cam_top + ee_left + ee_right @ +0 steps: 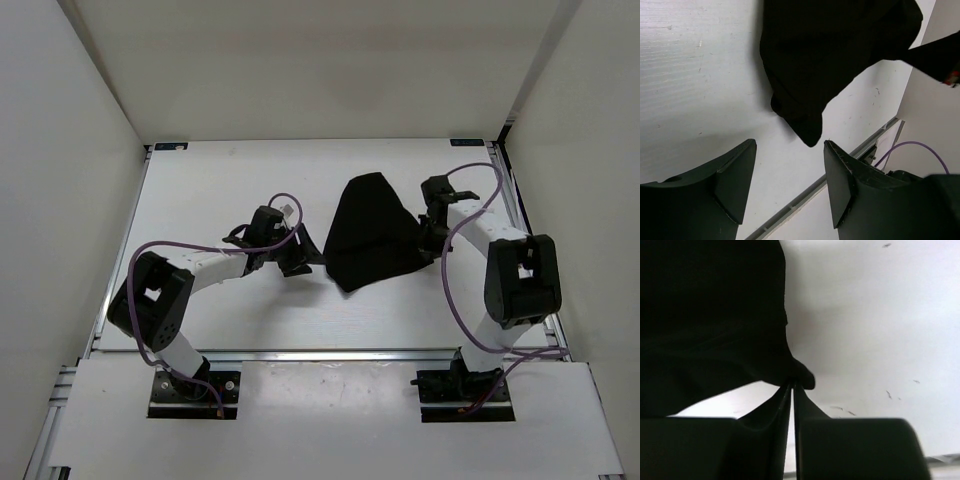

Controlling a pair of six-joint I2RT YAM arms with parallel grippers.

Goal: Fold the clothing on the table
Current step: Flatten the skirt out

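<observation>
Clothing (370,230), a single black garment, lies on the white table (220,190), the widest thing in view. The garment is bunched into a rough triangle and is not yet neatly folded.

At the garment's left edge, the left gripper (303,255) waits just beside the fabric. Its fingers (735,175) are spread wide with nothing between them. The garment's pointed corner (810,137) rests on the table just ahead of them.

At the garment's right edge, the right gripper (792,385) has its fingers (775,410) almost together, with only a thin slit between. The tips touch a small lobe of fabric, but it is unclear whether they pinch it.

To do this step well, the left gripper should probably ease forward until the pointed corner sits between its fingers. It should then close on the edge layers alone and lift low, so the fabric does not drag.
</observation>
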